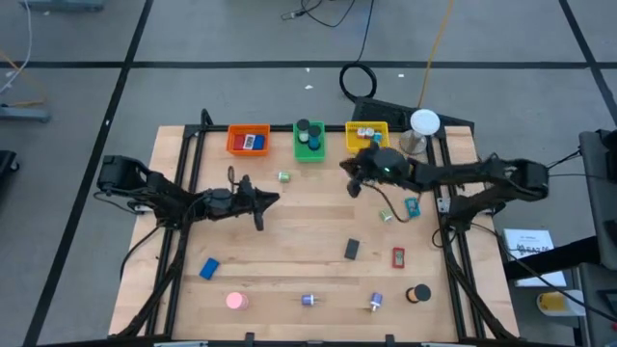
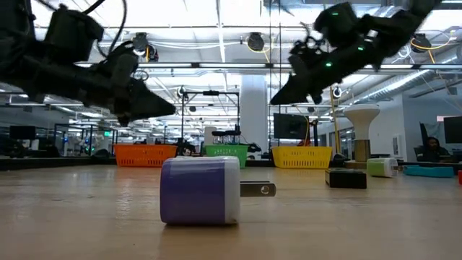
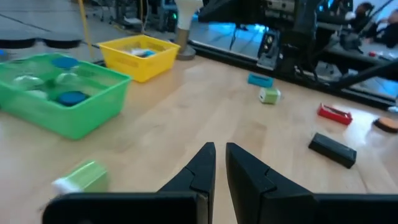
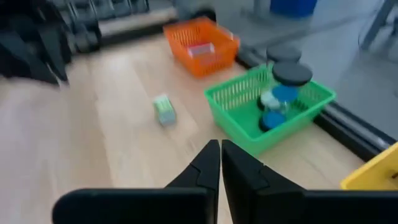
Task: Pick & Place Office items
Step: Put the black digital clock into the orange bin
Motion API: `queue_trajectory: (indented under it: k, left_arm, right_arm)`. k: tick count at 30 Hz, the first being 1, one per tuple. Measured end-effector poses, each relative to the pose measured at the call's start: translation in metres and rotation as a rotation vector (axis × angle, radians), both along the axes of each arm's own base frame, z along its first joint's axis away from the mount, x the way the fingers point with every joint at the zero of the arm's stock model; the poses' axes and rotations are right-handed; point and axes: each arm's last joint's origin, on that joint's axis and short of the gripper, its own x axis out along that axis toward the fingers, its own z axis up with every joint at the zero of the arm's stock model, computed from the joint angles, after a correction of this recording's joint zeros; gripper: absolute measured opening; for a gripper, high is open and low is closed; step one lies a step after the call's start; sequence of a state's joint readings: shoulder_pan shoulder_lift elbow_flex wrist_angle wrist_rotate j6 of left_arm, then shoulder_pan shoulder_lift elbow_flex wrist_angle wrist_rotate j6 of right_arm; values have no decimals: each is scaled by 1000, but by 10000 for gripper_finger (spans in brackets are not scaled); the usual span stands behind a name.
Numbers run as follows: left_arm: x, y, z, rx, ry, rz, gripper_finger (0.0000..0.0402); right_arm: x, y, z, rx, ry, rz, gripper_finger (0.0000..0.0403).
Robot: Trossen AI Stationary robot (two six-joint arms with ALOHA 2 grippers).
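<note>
- Right end effector (image 1: 353, 179) hangs just in front of the yellow bin (image 1: 367, 135), fingers pinched together, empty.
- Left end effector (image 1: 272, 200) hovers well left of that bin, closed on nothing.
- Office items lie scattered on the desk (image 1: 289, 251): black block (image 1: 352, 250), red piece (image 1: 398, 256).

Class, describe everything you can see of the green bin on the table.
The green bin is a small rectangular basket of what looks like plastic, with slotted, ribbed walls. It sits upright at the table's far edge, between an orange bin and a yellow bin, apart from both. Inside lie several round pieces: black, blue and pale ones. No gripper touches it; the right gripper, shut, hovers nearby.
</note>
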State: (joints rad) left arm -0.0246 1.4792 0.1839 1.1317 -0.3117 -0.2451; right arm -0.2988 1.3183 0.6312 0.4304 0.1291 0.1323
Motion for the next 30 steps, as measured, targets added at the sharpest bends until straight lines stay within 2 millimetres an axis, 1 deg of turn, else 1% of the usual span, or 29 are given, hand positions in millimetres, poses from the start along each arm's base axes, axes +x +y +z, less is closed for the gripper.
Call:
queue_trajectory:
  k: [7,12,14,18,21,25,30]
  left_arm:
    - [41,-14,21,16,122,-17,35]
    - [60,-21,38,44,183,-11,35]
    - [65,-23,42,48,192,-3,35]
    - [68,-24,48,25,174,21,35]
    - [68,-24,48,-6,167,29,35]
    - [68,-23,47,-41,162,41,35]
    - [68,-23,47,-38,167,41,35]
  right_arm:
    - [-44,24,-25,-52,-229,42,8]
    - [-71,31,-27,-137,-417,43,2]
    - [-78,32,-30,-144,-436,42,1]
    - [-83,34,-42,-127,-371,43,1]
    - [-83,34,-46,-126,-326,45,1]
    - [-83,34,-47,-159,-308,55,5]
    - [-83,33,-47,-162,-303,53,8]
